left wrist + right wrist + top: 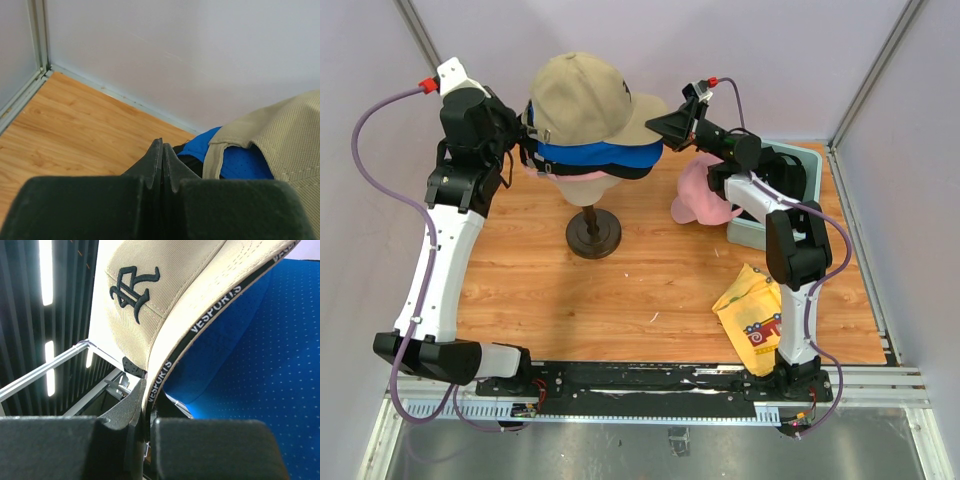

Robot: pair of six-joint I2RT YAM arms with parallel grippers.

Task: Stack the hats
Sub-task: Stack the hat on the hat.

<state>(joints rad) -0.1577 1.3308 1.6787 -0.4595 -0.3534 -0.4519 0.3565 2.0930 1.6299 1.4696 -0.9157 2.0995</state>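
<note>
A tan hat (585,95) sits on top of a bright blue hat (590,153) on the mannequin head (582,190). A pink edge (532,171) shows below them. My right gripper (660,125) is shut on the tan hat's brim (167,347); the brim runs between its jaws, with the blue hat (260,350) just underneath. My left gripper (525,140) is at the back of the stack, shut with nothing between its fingers (162,147). Just beyond it are the tan hat's strap opening (280,135), blue fabric (240,162) and a dark layer. Another pink hat (703,195) lies on the table to the right.
The mannequin's dark round stand (593,232) rests on the wooden table (650,280). A grey-blue bin (805,170) stands at the back right behind the pink hat. A yellow cloth with red print (755,310) lies near the right arm's base. Walls close in on three sides.
</note>
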